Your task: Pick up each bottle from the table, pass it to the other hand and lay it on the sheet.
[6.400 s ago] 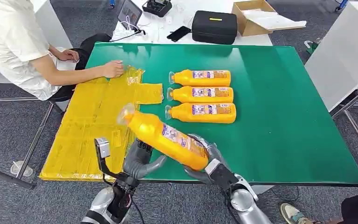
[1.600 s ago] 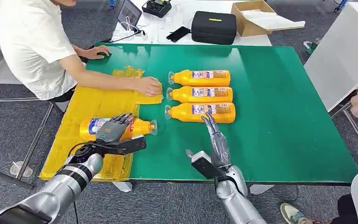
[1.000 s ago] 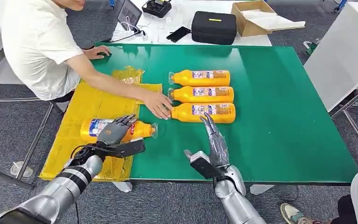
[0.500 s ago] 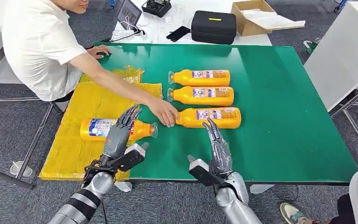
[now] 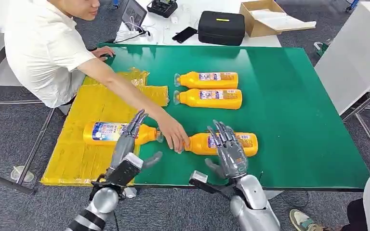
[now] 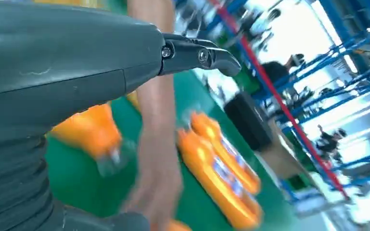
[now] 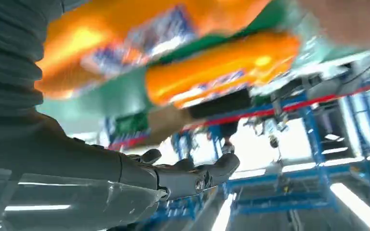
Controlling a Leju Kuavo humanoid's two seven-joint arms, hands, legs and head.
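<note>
One orange bottle (image 5: 107, 132) lies on the yellow sheet (image 5: 89, 103) with its clear cap toward the green table. My left hand (image 5: 126, 150) hovers just in front of it, fingers apart and holding nothing. A person's hand (image 5: 174, 137) holds the cap end of another orange bottle (image 5: 248, 143) near the table's front edge. My right hand (image 5: 230, 153) is spread open over that bottle's middle; I cannot tell if it touches. Two more bottles (image 5: 207, 79) (image 5: 209, 98) lie side by side farther back. The left wrist view, blurred, has the person's arm (image 6: 156, 139) and bottles (image 6: 221, 175).
The person (image 5: 43, 48) sits at the table's left side, one arm stretched across the sheet. A black case (image 5: 220, 27), a cardboard box (image 5: 265, 17) and cables sit beyond the green table (image 5: 298, 115). A white table (image 5: 359, 53) stands to the right.
The person has pulled the nearest table bottle toward the front edge. My left hand has let go of the bottle on the sheet and drawn back. My right hand has spread over the pulled bottle.
</note>
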